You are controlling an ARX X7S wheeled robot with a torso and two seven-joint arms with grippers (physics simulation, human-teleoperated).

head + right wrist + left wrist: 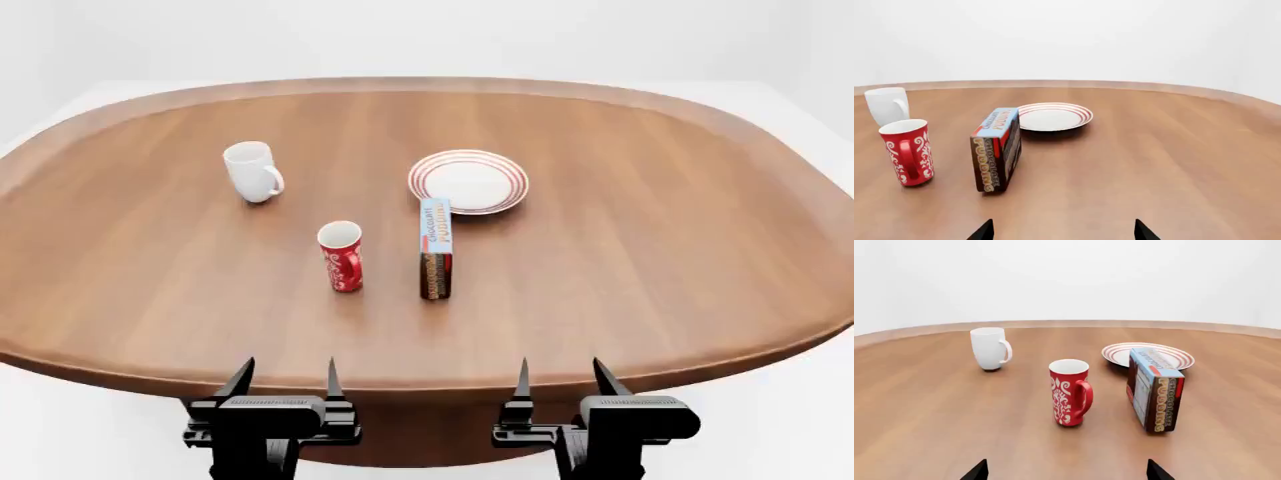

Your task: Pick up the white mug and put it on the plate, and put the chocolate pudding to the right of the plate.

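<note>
The white mug (251, 171) stands upright at the table's far left; it also shows in the left wrist view (989, 348) and the right wrist view (887, 105). The plate (469, 181) with red rings lies empty at the middle back, also seen from the left wrist (1148, 354) and the right wrist (1051, 116). The chocolate pudding (435, 248) box stands on edge just in front of the plate (1154, 389) (997, 148). My left gripper (284, 379) and right gripper (558, 377) are both open and empty at the table's near edge, far from all objects.
A red mug (342, 256) with white print stands left of the pudding box, also in the wrist views (1069, 392) (909, 151). The brown oval table (667, 250) has bare wood to the right of the plate.
</note>
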